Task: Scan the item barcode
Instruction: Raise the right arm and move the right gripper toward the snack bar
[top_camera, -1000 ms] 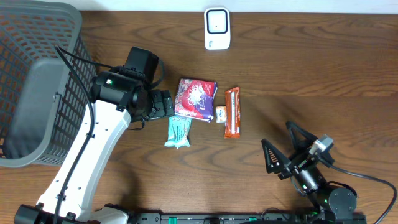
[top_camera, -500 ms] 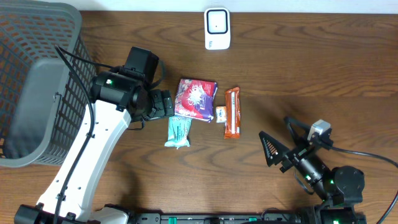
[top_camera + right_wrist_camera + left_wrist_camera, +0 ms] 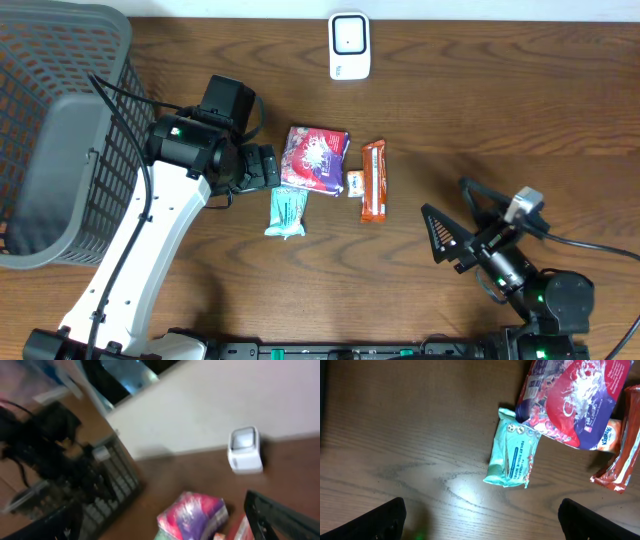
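Observation:
The white barcode scanner [image 3: 349, 45] stands at the table's far edge, and shows blurred as the scanner [image 3: 245, 450] in the right wrist view. Four items lie mid-table: a red-purple packet [image 3: 315, 157], a mint tissue pack [image 3: 287, 212], an orange bar [image 3: 373, 180] and a small orange pack [image 3: 355, 183]. My left gripper [image 3: 264, 167] hovers just left of the packet, open and holding nothing. Its wrist view looks down on the tissue pack [image 3: 512, 455] and packet [image 3: 570, 400]. My right gripper [image 3: 445, 200] is open and empty at the near right, pointing toward the items.
A large dark mesh basket [image 3: 60, 130] fills the left side of the table, also seen as the basket [image 3: 107, 485] from the right wrist. The white left arm [image 3: 140, 250] crosses the near left. A cable [image 3: 590, 250] trails from the right arm.
The right arm has shifted a little to the right and turned, and its wrist view is motion-blurred. The left arm and the items have not moved.

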Controlling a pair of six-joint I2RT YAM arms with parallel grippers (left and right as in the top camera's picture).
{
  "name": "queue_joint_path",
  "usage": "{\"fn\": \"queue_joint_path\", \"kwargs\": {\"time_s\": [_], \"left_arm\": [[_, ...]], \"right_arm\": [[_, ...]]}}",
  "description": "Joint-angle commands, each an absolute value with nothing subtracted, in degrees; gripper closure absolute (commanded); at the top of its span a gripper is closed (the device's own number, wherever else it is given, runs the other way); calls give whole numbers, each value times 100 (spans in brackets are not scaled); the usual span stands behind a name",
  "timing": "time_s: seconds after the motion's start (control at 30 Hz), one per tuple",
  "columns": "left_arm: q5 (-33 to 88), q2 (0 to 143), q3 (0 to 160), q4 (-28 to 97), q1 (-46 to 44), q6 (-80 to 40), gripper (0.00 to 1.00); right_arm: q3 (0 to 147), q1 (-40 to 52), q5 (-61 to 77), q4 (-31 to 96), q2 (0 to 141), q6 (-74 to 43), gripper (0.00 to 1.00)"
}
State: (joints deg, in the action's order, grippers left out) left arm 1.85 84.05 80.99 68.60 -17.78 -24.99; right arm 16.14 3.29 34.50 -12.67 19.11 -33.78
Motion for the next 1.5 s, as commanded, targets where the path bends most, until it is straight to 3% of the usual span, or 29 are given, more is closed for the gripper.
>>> {"fn": "queue_joint_path", "kwargs": {"time_s": [0.0, 0.3, 0.43, 0.7, 1.3, 1.47], "left_arm": [[217, 8420, 8066, 6877, -1796, -2386, 2], [217, 8420, 8066, 6877, -1796, -2386, 2], [217, 8420, 8066, 6877, -1796, -2386, 2], [215, 8420, 8066, 6877, -1796, -2386, 2], [215, 8420, 8068, 6877, -1796, -2386, 2], [215, 8420, 8066, 6877, -1796, -2386, 2]], "right_arm": [[1745, 364, 3459, -1730, 1900, -3712, 1], [1769, 364, 2814, -3199, 1903, -4362, 1], [1907, 362, 2443, -3210, 1911, -4366, 1], [2663, 364, 2346, -1422, 2499, -3870, 1], [5701, 386, 2755, 2707, 5273, -2558, 1], [5927, 384, 3398, 2934, 5837, -2438, 1]]}}
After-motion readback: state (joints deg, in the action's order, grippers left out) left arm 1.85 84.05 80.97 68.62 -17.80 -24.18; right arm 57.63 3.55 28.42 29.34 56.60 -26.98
